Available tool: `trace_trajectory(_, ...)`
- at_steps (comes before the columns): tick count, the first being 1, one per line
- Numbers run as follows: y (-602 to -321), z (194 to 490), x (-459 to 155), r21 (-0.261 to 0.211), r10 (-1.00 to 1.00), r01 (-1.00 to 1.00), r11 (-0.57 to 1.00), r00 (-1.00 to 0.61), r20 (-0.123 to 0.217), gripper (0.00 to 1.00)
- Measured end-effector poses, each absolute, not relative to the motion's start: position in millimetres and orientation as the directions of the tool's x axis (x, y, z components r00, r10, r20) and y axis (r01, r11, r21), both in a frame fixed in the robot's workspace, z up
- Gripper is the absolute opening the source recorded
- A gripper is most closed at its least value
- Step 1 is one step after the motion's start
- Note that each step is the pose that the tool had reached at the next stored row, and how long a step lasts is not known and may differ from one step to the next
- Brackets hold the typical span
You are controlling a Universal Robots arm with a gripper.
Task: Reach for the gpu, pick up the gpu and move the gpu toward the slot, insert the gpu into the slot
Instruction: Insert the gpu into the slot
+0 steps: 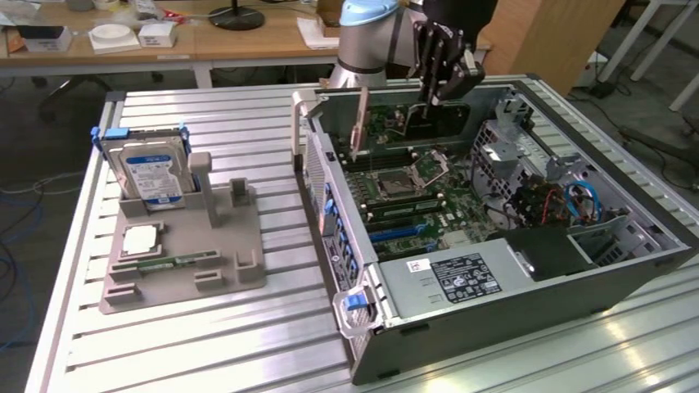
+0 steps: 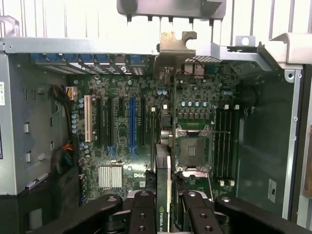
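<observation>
Up front in the exterior view, a silver metal table (image 1: 218, 344) holds an open computer case (image 1: 525, 315) lying on its side. The nearest part of the case has a grey power box (image 1: 459, 274) with a black label.

On the exterior view's left sits a grey stand (image 1: 180, 282). A small green memory stick (image 1: 175, 264) lies flat on it. A bit farther back, a hard drive (image 1: 153, 172) with a blue label stands upright in the stand.

Deeper in the case lies the big green board (image 1: 426, 201).

At the far end of the case, the gripper (image 1: 431, 92) comes down from above. Its black fingers (image 2: 144, 212) squeeze the gpu (image 2: 165, 185) from both sides. The gpu stands on its thin edge inside the case, over the board. It sits between the long blue slot (image 2: 131, 122) and the square chip socket (image 2: 192, 148). Its shiny metal bracket (image 2: 176, 41) is right by the back wall of the case. I cannot tell if the card's bottom edge touches the board.

Farthest back is a wooden desk (image 1: 251, 41) with small things on it.
</observation>
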State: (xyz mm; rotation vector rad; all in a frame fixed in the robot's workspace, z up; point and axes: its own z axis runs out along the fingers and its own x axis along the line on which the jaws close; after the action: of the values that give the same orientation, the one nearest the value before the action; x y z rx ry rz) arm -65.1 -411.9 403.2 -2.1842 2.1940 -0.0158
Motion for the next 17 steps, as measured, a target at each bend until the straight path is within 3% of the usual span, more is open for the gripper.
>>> trace_trajectory(17,-412,390,-65,-0.056,-1.000,-0.998,-0.001,0.003,-0.025,0.25)
